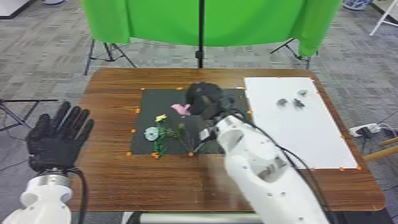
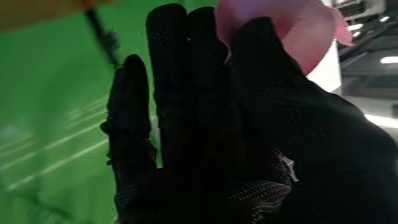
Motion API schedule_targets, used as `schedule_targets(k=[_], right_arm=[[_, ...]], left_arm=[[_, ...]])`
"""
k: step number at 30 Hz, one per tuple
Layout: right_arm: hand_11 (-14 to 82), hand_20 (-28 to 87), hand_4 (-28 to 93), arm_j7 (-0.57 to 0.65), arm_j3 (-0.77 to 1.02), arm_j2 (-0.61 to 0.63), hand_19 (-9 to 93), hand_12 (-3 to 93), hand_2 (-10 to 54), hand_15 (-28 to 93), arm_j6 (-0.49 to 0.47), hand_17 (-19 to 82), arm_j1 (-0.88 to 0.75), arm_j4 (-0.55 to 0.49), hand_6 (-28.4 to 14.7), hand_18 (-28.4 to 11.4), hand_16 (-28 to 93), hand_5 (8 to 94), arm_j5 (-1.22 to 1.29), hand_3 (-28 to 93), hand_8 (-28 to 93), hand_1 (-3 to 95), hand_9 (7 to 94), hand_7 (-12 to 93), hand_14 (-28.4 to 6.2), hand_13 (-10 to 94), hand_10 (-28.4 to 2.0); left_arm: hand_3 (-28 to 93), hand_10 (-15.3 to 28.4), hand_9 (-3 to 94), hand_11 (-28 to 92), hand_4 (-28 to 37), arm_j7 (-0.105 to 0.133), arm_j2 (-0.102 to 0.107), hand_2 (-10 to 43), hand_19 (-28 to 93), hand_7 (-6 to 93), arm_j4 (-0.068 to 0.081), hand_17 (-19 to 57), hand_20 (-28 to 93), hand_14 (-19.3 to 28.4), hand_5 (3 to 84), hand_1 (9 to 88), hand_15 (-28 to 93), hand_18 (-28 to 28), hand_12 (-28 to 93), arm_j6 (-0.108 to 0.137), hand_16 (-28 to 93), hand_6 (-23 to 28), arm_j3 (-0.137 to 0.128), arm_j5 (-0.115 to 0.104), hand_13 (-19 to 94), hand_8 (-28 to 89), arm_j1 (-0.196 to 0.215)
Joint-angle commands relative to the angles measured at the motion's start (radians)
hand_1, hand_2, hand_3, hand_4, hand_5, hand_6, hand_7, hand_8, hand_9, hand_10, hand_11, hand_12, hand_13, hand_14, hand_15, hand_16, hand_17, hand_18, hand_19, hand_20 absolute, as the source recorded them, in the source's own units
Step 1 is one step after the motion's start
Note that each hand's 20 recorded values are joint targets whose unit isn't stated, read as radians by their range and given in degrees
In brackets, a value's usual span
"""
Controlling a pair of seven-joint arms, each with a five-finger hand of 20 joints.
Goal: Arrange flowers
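- Flower (image 2: 304, 37), pink, pinched by the right robot hand (image 1: 204, 95), likely to steer it over the mat (image 1: 155, 101).
- Yellow bloom (image 1: 161, 118), pale bloom (image 1: 151, 133): toward the left edge of the counter (image 1: 178, 192).
- Left robot hand (image 1: 55, 142): that edge, fingers spread, empty, probably leaving room.

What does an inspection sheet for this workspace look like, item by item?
Surface: brown table with dark mat and white sheet.
Job's things: yellow flower and pale flower on the mat; pink flower in the right hand.
Clutter: small grey pieces on the sheet.
Hands: right pinches the pink flower; left hand open, left of the mat.
Cables: one beside each arm.
Surroundings: green backdrop behind the table.
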Motion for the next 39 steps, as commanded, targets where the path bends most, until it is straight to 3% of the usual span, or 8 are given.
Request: schedule_targets(k=[1,3,7,12,18,21,29,39], right_arm=[[5.8,38,-28,-0.021,-0.076,-0.073,76,34.3,-9.5,22,0.0,29,0.001,0.065,-0.2,-19.9,39,75.6,-0.121,71,5,59.5,82.8,38,-6.2,70,-10.8],[5.7,38,-28,-0.033,-0.069,-0.083,76,34.2,-9.5,22,-0.001,29,0.011,0.098,-0.2,-19.9,39,75.5,-0.14,71,4,59.5,82.8,38,-6.1,69,-10.9],[5.6,38,-28,-0.031,-0.069,-0.075,76,33.9,-9.5,22,0.003,29,0.016,0.134,-0.2,-19.9,39,75.6,-0.181,71,4,59.5,82.4,38,-6.2,69,-10.9],[5.6,38,-28,0.008,-0.065,-0.067,77,33.8,-9.5,22,0.02,29,0.004,0.14,-0.2,-20.0,39,75.6,-0.199,72,4,59.5,82.0,39,-6.2,69,-10.8],[5.6,39,-28,0.006,-0.053,-0.074,77,33.9,-9.5,23,0.021,29,0.001,0.16,-0.6,-20.2,39,74.9,-0.21,72,2,59.2,81.3,38,-6.5,68,-11.0],[7.3,39,-28,0.007,-0.05,-0.073,77,32.5,-9.5,24,0.012,28,-0.003,0.149,-0.5,-20.2,37,73.2,-0.2,73,0,58.9,79.1,35,-6.8,67,-11.4],[15.7,40,-28,0.016,-0.046,-0.067,77,18.1,-9.5,27,-0.012,27,-0.014,0.128,-0.3,-20.5,34,70.5,-0.19,78,-3,56.6,70.4,24,-7.8,64,-12.9],[13.5,40,-28,0.045,-0.026,-0.06,77,15.5,-9.5,31,-0.032,25,-0.027,0.057,-1.0,-21.2,29,65.5,-0.118,83,-13,53.1,64.8,18,-9.3,61,-13.0]], left_arm=[[79,14.1,40.9,18,-28.3,-0.019,0.018,16.3,32,11.4,0.003,-4.4,13,12.8,45.8,24.1,23,12.8,9,-0.001,-3,8.2,0.002,0.006,34,-9,-0.004],[79,14.1,40.9,18,-28.3,-0.027,0.018,16.3,32,11.4,0.017,-4.4,13,12.8,45.9,24.1,23,12.8,9,0.005,-3,8.2,0.007,0.006,34,-10,-0.026],[79,14.1,40.9,18,-28.3,-0.026,0.016,16.3,32,11.5,0.012,-4.4,13,12.8,45.9,24.1,23,12.8,9,0.002,-3,8.1,0.004,0.003,34,-10,-0.016],[79,14.1,40.9,18,-28.3,-0.023,0.012,16.3,32,11.5,-0.005,-4.4,13,12.7,46.0,24.1,23,12.8,9,-0.008,-3,8.1,-0.015,-0.008,34,-10,0.019],[79,14.1,40.9,18,-28.3,-0.026,0.01,16.3,32,11.4,-0.004,-4.3,13,12.8,45.9,24.1,23,12.7,9,-0.01,-3,8.2,-0.025,-0.013,34,-10,0.019],[79,14.0,41.0,18,-28.3,-0.026,0.011,16.3,32,11.2,-0.001,-4.3,13,12.8,45.9,24.0,23,12.7,9,-0.014,-3,8.2,-0.022,-0.025,34,-10,0.014],[79,14.0,40.9,18,-28.3,-0.03,0.013,16.3,32,11.3,0.003,-4.3,13,12.9,46.0,24.0,23,12.7,10,-0.01,-3,8.2,-0.021,-0.023,34,-9,0.006],[79,14.1,40.9,18,-28.3,-0.027,0.008,15.0,32,11.5,0.005,-4.3,13,12.8,46.0,25.0,23,12.8,10,-0.009,-3,8.3,-0.014,-0.021,34,-9,-0.001]])
